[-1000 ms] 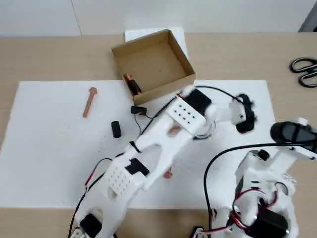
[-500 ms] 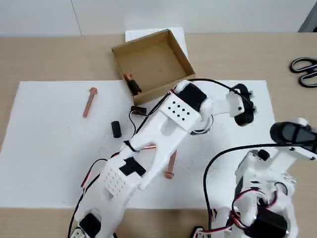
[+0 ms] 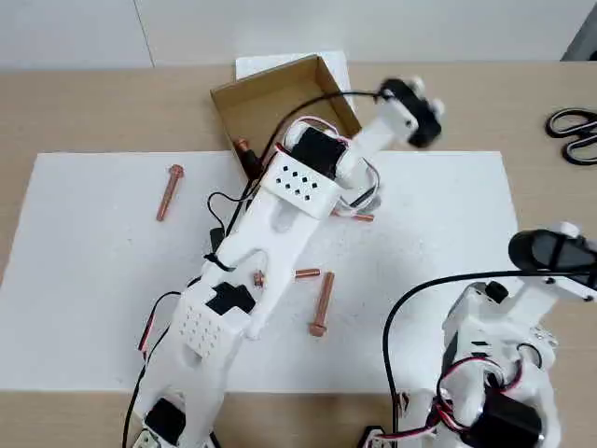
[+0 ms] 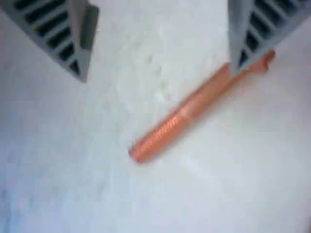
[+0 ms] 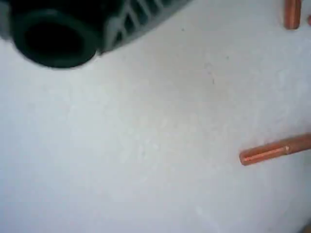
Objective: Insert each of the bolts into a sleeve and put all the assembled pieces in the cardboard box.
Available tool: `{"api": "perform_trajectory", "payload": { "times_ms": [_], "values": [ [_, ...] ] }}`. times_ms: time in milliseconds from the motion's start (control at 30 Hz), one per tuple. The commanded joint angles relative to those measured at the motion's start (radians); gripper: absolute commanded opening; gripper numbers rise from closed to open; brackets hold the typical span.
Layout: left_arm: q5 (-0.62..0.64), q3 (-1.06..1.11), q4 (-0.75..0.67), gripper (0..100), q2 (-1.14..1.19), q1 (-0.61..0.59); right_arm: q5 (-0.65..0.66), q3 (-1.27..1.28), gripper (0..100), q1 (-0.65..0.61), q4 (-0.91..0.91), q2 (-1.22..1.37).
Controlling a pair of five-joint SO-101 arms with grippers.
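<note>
My left gripper [image 4: 159, 70] hangs open over the white paper, with a copper bolt [image 4: 194, 109] lying flat between its grey fingers [image 4: 73, 39]. One finger overlaps the bolt's head end. From above, this bolt [image 3: 362, 217] pokes out beside the left arm, just in front of the cardboard box [image 3: 266, 84]. Inside the box lies a bolt in a black sleeve [image 3: 248, 159]. A black sleeve [image 5: 53, 36] sits against the right gripper's ribbed finger, which is shut on it. The right arm [image 3: 546, 252] is folded at the near right.
Loose bolts lie on the paper: one at the left [image 3: 170, 191] and two mid-sheet [image 3: 322, 303] [image 3: 308, 273], with more showing in the right wrist view [image 5: 277, 149]. A black sleeve [image 3: 216, 235] peeks out beside the left arm. Scissors [image 3: 574, 123] lie far right.
The left arm has swung back and left toward the box, uncovering bolts mid-sheet. The right arm has not moved.
</note>
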Motion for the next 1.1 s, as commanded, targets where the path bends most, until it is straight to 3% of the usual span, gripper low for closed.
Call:
{"api": "perform_trajectory", "payload": {
  "times_ms": [0, 167, 267, 967, 1067],
  "values": [
    [0.315, -0.05, -0.068, 19, -0.063, 0.009, 0.002, -0.005, 0.4, 0.001, 0.002, 0.001],
    [0.71, -0.05, -0.077, 19, -0.072, 0.018, 0.002, -0.005, 0.4, 0.001, 0.002, 0.001],
    [0.842, -0.041, -0.061, 19, -0.061, 0.02, 0.002, -0.005, 0.4, 0.001, 0.002, 0.001],
    [0.859, -0.081, -0.025, 19, -0.051, 0.005, 0.002, -0.005, 0.4, 0.001, 0.002, 0.001],
    [0.936, -0.005, -0.029, 19, -0.051, 0.029, 0.002, -0.005, 0.4, 0.001, 0.002, 0.001]
  ]
}}
